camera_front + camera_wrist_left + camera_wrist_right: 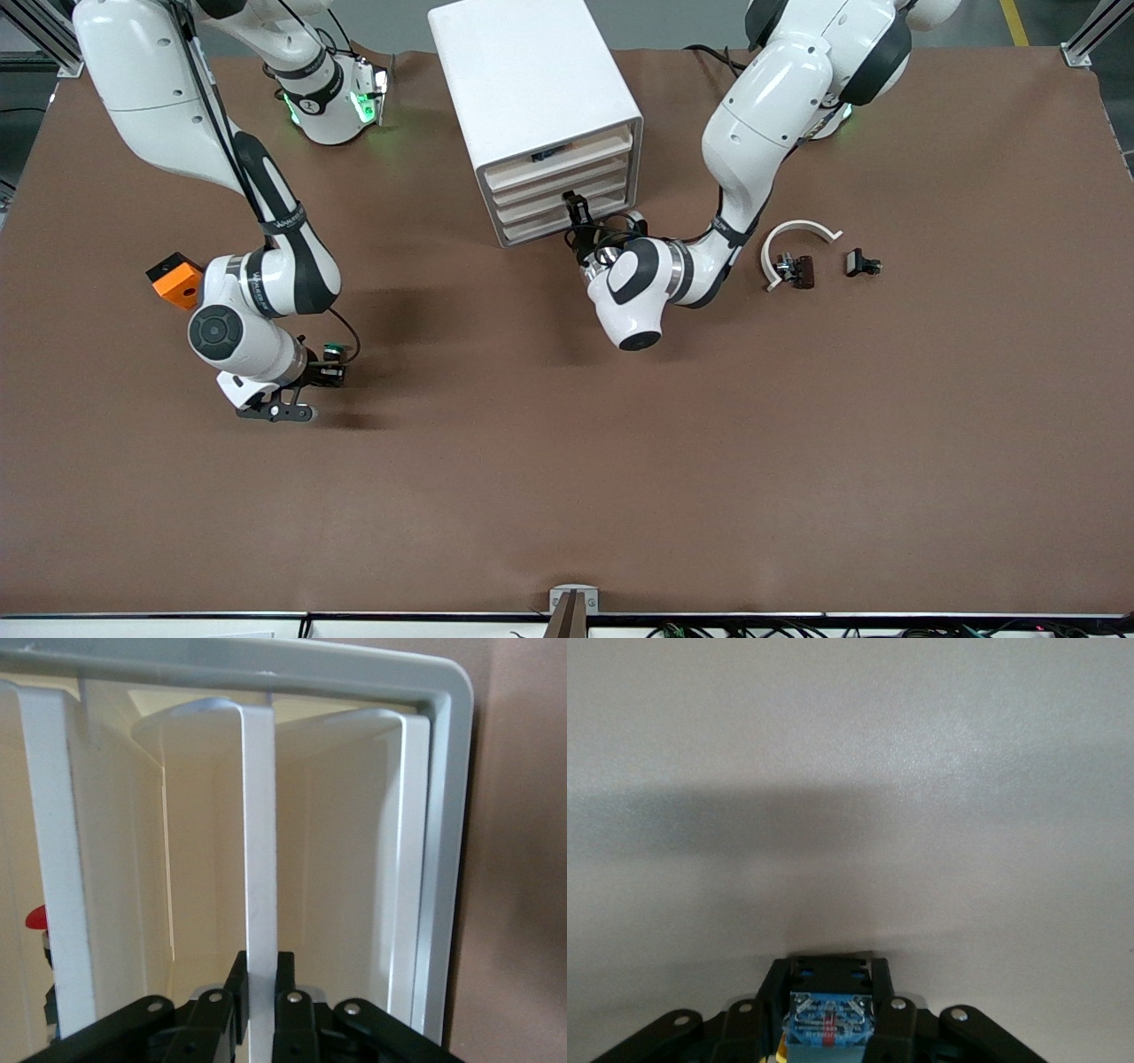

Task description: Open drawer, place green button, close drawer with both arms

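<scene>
The white cabinet (532, 80) stands mid-table near the arms' bases, with four cream-fronted drawers. My left gripper (574, 206) is at its front, shut on the thin white lip (260, 859) of a lower drawer (567, 206), which sits about flush with the others. The left wrist view shows the left gripper (260, 979) pinching that lip from both sides. My right gripper (326, 372) is low over the table toward the right arm's end, shut on the button (333, 354), whose green cap shows. The right wrist view shows the right gripper (830, 979) clamping the button's blue base (828, 1020).
An orange cube (177, 279) lies beside the right forearm. A dark brown part with a white curved arc (797, 257) and a small black part (861, 263) lie toward the left arm's end. A red-capped item (35, 920) shows inside the cabinet.
</scene>
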Tool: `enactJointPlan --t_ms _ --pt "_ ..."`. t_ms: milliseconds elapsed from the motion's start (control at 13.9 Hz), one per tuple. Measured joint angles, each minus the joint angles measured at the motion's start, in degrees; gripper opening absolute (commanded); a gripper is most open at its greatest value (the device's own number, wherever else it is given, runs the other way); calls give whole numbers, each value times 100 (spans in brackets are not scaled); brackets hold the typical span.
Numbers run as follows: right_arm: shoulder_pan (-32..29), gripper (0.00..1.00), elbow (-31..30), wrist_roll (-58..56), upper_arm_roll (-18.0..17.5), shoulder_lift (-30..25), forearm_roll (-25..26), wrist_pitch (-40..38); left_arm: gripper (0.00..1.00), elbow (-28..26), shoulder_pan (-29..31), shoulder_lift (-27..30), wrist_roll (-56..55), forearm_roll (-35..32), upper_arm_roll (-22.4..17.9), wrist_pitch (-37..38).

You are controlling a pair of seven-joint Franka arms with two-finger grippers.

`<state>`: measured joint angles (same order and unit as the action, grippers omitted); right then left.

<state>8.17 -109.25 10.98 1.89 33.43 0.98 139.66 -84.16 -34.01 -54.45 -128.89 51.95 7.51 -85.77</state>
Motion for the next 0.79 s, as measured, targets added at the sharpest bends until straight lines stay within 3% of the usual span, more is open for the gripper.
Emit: enactJointPlan --t_ms 215,431,789 --pt "15 4 148 211 -20 -95 0 -401 0 26 89 0 0 1 -28 -9" --pt "93 4 226 540 -70 -464 -1 -948 0 222 552 0 13 -1 -96 -62" --pt "795 3 506 1995 -122 -1216 -1 -2417 0 454 1266 -9 211 -1 -115 -146"
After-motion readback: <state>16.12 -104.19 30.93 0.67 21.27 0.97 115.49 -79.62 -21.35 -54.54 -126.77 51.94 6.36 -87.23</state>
